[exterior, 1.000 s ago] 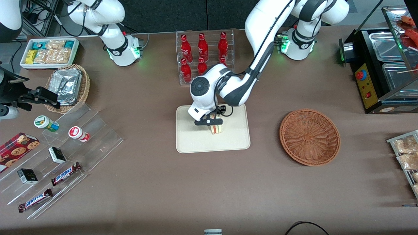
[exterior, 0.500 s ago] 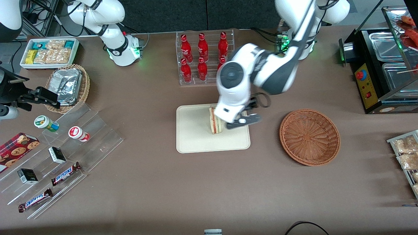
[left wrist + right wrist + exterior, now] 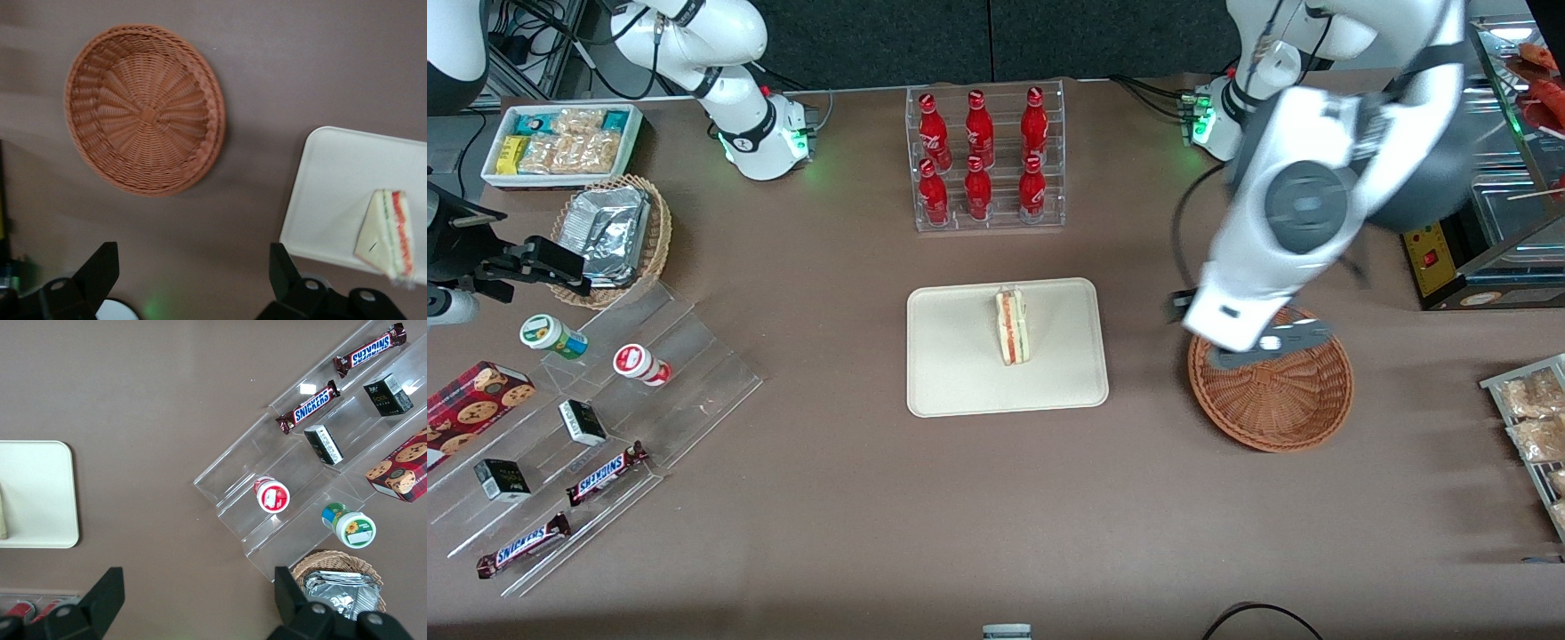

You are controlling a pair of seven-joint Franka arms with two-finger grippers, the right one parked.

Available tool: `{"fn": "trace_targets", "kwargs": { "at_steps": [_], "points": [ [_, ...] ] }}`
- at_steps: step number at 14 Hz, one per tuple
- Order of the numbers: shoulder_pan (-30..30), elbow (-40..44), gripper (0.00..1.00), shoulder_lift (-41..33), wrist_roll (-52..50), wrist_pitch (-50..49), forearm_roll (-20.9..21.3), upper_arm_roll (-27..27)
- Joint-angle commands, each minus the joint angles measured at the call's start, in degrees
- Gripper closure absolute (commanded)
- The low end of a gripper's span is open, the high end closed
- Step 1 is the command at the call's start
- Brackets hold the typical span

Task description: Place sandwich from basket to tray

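pale cream bread with orange-red and green layers: the sandwich stands on its edge on the tray, about mid-tray, nearer the row of bottles than the front rim, touching nothing else. by its look it is light and soft, easy to crush and apt to shed filling; i would judge the flat bread faces the place to pinch, gently, across the thickness, not the layered cut side.

toward the working arm's end of the desk the reddish-brown wicker basket lies empty, well apart from the tray. above its farther rim hangs the gripper, its jaws spread wide and carrying nothing.

farther off stands the clear rack of red bottles.

the front view gives the whole layout and the arm's height over the basket. the left wrist view adds what that one lacks: the bare woven floor of the basket, unblocked, the gap of brown desk between it and the tray, and the sandwich from its broad triangular face.
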Motion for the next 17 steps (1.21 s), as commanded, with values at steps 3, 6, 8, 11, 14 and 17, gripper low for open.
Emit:
{"fn": "trace_targets", "kwargs": {
  "at_steps": [3, 6, 8, 11, 14, 17],
  "points": [
    [11.97, -2.76, 0.01, -8.44, 17.28, -5.35, 0.29, -0.7],
    [17.43, -6.53, 0.01, -14.24, 26.61, -6.06, 0.29, -0.7],
    [19.72, -8.12, 0.01, -17.06, 27.51, -6.06, 0.38, -0.61],
    [20.52, -8.04, 0.01, -17.34, 27.51, -6.15, 0.38, -1.05],
    [28.93, -6.12, 0.01, -16.02, 27.25, -6.06, 0.2, -11.03],
    [29.66, -5.14, 0.01, -15.14, 26.72, -6.06, 0.03, -11.6]
  ]
}}
